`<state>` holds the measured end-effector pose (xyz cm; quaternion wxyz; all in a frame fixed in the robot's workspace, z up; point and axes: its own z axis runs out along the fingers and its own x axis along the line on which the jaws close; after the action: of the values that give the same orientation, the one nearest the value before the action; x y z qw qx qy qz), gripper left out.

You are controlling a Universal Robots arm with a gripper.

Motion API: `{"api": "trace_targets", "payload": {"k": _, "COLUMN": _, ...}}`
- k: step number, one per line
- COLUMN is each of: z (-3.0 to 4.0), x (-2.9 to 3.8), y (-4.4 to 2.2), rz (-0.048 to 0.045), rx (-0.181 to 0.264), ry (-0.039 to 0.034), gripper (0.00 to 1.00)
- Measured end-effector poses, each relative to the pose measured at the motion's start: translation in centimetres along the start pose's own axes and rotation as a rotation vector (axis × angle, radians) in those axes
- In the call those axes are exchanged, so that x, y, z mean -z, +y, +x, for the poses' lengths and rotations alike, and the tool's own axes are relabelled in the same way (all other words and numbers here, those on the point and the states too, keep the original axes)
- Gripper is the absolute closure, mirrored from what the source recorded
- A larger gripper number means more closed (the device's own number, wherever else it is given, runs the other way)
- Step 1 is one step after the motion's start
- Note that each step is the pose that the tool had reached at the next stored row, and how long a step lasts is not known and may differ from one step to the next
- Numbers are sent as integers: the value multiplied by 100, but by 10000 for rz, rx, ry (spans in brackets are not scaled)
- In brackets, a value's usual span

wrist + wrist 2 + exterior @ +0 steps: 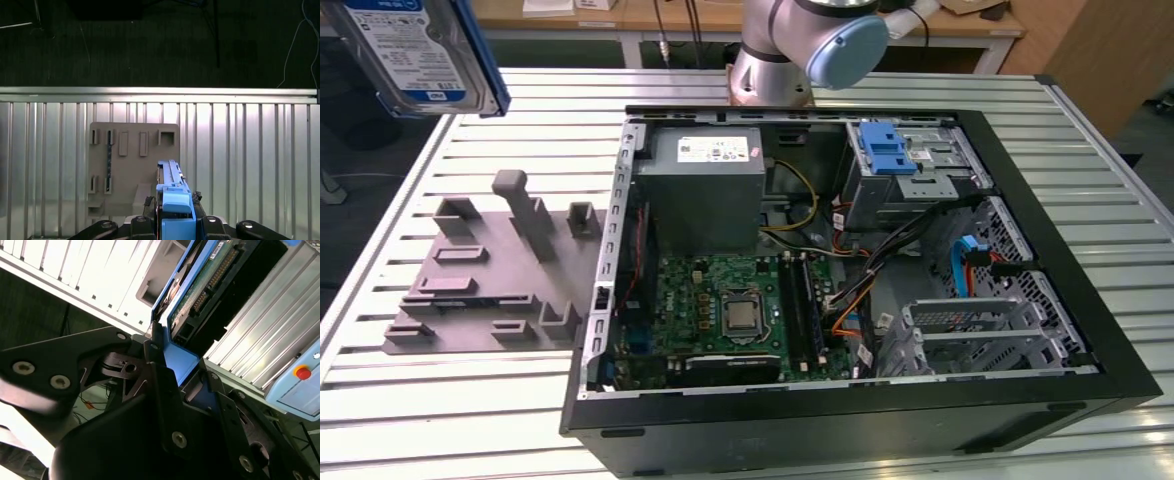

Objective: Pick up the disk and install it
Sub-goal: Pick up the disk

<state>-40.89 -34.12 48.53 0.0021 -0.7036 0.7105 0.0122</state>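
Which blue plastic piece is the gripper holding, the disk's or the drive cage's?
The blue frame of the disk: the gripper is shut on it, up off the table. The blue latch sits on the drive cage inside the computer case.

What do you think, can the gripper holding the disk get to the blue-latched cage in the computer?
Probably yes. The gripper holds the disk high above the table, the computer case lies open, and nothing covers the blue-latched cage. Cables run close beside it, though.
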Motion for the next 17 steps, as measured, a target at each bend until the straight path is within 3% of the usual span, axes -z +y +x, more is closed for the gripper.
{"api": "trace_targets", "payload": {"k": 17, "z": -2, "x": 3, "y": -211, "rz": -1, "rx": 0, "ry": 0, "gripper": 64}}
